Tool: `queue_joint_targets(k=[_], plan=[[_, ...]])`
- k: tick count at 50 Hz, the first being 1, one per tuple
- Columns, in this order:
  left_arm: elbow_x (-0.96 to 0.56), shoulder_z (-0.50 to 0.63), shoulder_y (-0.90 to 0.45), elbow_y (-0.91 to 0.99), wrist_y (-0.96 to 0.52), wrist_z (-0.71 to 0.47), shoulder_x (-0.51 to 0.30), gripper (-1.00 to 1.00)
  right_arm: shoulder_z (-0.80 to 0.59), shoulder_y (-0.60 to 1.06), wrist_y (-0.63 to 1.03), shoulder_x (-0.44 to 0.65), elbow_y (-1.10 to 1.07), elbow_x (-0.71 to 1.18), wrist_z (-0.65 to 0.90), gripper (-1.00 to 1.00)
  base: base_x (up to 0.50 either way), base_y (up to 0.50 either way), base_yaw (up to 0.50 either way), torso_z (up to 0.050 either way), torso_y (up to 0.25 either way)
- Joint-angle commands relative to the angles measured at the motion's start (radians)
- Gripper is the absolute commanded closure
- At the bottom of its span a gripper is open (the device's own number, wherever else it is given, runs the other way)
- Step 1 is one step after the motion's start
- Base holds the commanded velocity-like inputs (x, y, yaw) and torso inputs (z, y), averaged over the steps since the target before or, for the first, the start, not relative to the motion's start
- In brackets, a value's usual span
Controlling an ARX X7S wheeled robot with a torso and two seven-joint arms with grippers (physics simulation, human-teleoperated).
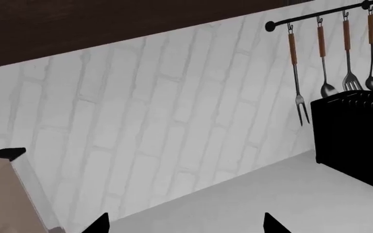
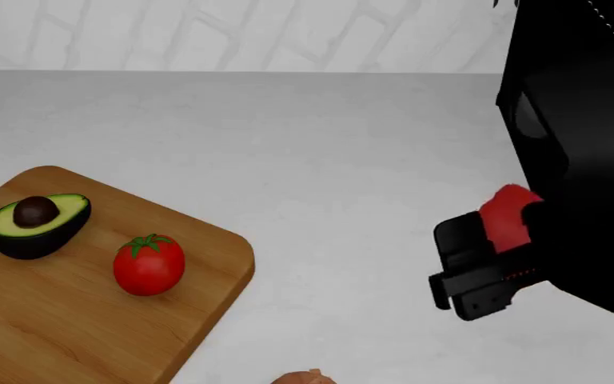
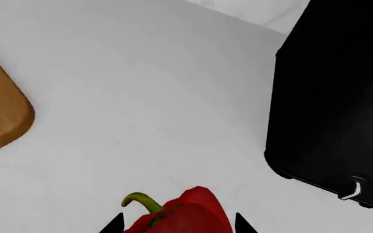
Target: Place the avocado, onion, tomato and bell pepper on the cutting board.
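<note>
Avocado [image 2: 36, 224] and tomato [image 2: 149, 265] on cutting board [image 2: 61, 320] — bell pepper [image 3: 180, 216] off.

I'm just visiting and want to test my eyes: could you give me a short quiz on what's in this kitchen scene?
1. True or false: the avocado and the tomato both lie on the cutting board.
2. Which vegetable sits between the fingers of the right gripper? A) onion B) bell pepper C) tomato
3. Fill in: the utensils hang from a wall ____.

Key: 1 true; 2 B; 3 rail.
</note>
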Motion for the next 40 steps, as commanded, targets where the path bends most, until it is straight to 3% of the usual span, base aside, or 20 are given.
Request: queue_joint_targets(k=[1, 21, 40], plan=[[0.024, -0.013, -0.017, -0.008, -0.018, 0.031, 0.026, -1.00, 0.021, 0.107, 0.047, -0.098, -0.068, 0.069, 0.020, 1.00, 0.00, 0.00, 0.00, 0.000, 0.000], [0.021, -0.029, 0.007, 0.003, -0.005, 0.033, -0.001, -1.00, 0.003, 0.183, -0.011, -0.272, -0.227, 0.246, 0.094, 1.00, 0.00, 0.00, 0.00, 0.000, 0.000], [0.041, -0.038, 0.022, -0.002, 0.005, 0.049, -0.007, -1.00, 0.011, 0.055, -0.088, -0.468, -0.249, 0.104, -0.033, 1.00, 0.00, 0.00, 0.00, 0.000, 0.000]])
